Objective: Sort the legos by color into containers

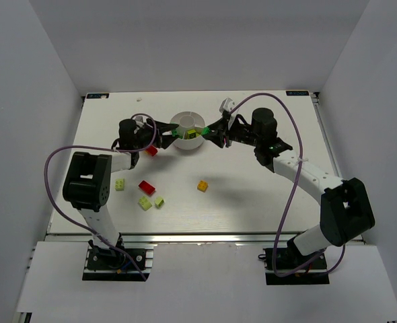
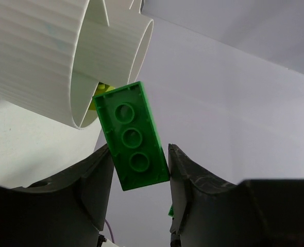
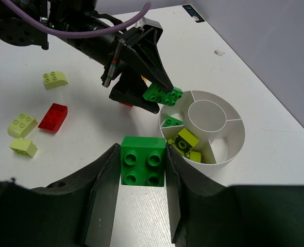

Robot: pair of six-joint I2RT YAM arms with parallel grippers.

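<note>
- Top external view: the white surface (image 1: 252, 202) carries everything. I have both arms reaching in to meet at the far middle, the left arm (image 1: 87, 182) from its side and the right arm (image 1: 306, 178) from the other.
- The round white dish (image 1: 187, 120) stands between the two gripper tips. From the right wrist I see its central cup (image 3: 207, 116) ringed by wedge compartments.
- The left gripper (image 1: 172, 132) is at the dish's left rim. A long green brick (image 2: 131, 136) sits tilted between its fingers (image 2: 98, 177), with its underside towards the wrist camera and its top end over the rim. I cannot tell whether the pads are squeezing it or only flanking it.
- The right gripper (image 3: 142, 154) is pinching a square green brick (image 3: 142, 167), studs up, with a finger pressed against each side. It is just outside the dish's wall.
- Inside the dish, a dark green brick (image 3: 171, 122) lies in the wedge under the left gripper. Lime bricks (image 3: 185, 140) lie in the wedge nearest the right wrist.
- The loose legos lie on the surface towards the near left, apart from the dish:
  - a red brick (image 1: 147, 186) and a second red brick (image 1: 151, 151) near the left gripper
  - an orange brick (image 1: 202, 186)
  - three pale lime bricks (image 1: 120, 184), two of them close together (image 1: 145, 202) (image 1: 159, 201)
</note>
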